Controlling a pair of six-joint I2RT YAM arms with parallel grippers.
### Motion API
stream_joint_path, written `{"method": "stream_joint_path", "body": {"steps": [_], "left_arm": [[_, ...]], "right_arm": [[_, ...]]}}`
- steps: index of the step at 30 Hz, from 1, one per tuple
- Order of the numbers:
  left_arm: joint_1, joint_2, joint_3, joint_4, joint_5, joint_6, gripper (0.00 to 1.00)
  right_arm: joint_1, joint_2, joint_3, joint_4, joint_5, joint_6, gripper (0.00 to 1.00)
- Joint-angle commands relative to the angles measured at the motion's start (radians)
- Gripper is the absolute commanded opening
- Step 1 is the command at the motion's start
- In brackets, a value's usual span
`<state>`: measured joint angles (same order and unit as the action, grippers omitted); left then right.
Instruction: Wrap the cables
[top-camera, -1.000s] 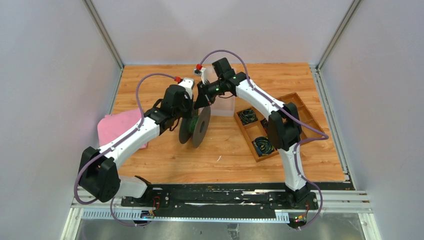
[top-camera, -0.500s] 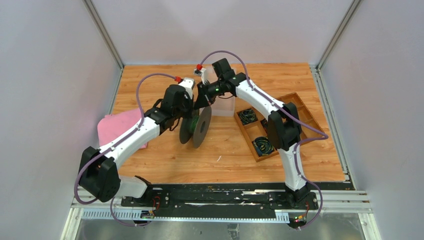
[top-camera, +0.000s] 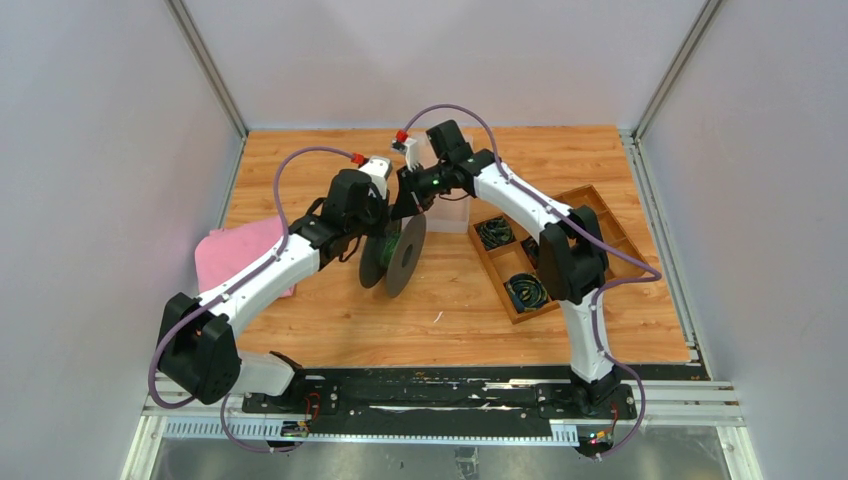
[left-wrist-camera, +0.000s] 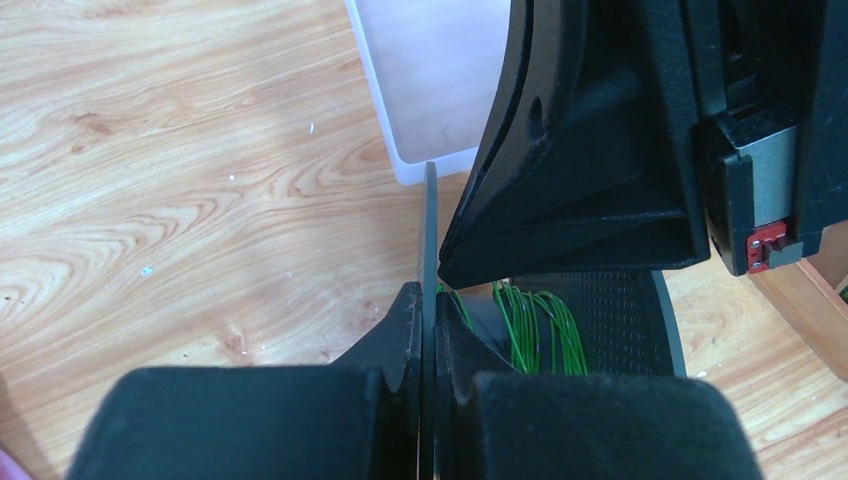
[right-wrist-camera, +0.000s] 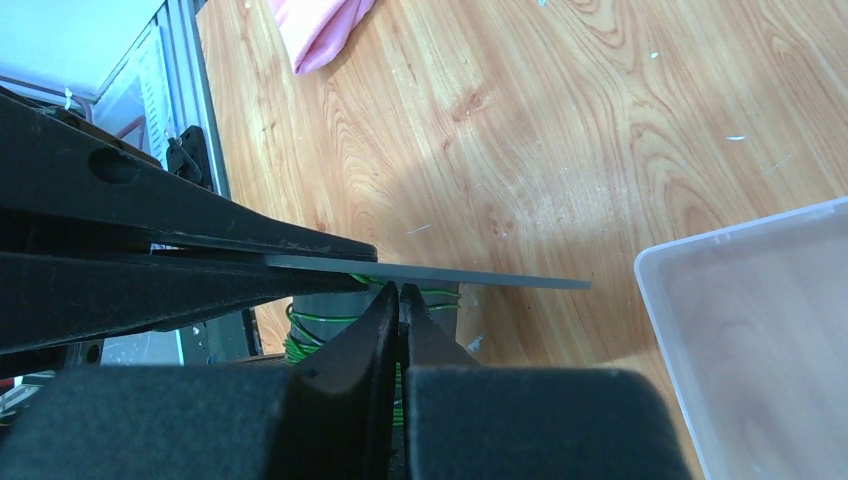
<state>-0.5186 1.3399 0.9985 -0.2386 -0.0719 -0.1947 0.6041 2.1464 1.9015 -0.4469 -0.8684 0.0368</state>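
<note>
Cables (left-wrist-camera: 530, 325), thin green strands, sit wound around the core of a black spool (top-camera: 403, 255), between its two discs. The spool stands on edge in the middle of the table (top-camera: 320, 320), just in front of a clear box (left-wrist-camera: 430, 80).

My left gripper (left-wrist-camera: 428, 300) is clamped on the thin rim of one disc. I judge that this grip steadies the spool upright, so the core stays reachable from the side and the turns cannot slide off.

My right gripper (right-wrist-camera: 399, 295) comes in from the other side with its fingers pressed together, the tips right at the green strands below that rim. I cannot tell whether a strand is pinched between them. Its place there suits guiding loose wire onto the core while the other side holds firm.
</note>
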Motion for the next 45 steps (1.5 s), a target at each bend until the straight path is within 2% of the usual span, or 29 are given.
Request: {"method": "stream_joint_path", "body": {"steps": [1, 10, 24, 36, 45], "left_arm": [[-0.002, -0.023, 0.021, 0.03, -0.007, -0.023, 0.02], [-0.001, -0.06, 0.006, 0.044, -0.048, -0.001, 0.0], [-0.002, -0.085, -0.007, 0.058, -0.069, 0.039, 0.0], [-0.002, -0.102, -0.023, 0.092, -0.024, 0.073, 0.0], [-0.002, -0.125, -0.063, 0.163, 0.065, 0.163, 0.0]], "right_arm": [[-0.014, -0.042, -0.037, -0.013, 0.055, -0.028, 0.01], [-0.033, -0.073, -0.092, -0.027, 0.062, -0.099, 0.01], [-0.029, -0.089, -0.152, -0.077, -0.016, -0.24, 0.01], [-0.012, -0.062, -0.16, -0.135, -0.061, -0.344, 0.01], [0.017, -0.077, -0.214, -0.161, -0.096, -0.437, 0.01]]}}
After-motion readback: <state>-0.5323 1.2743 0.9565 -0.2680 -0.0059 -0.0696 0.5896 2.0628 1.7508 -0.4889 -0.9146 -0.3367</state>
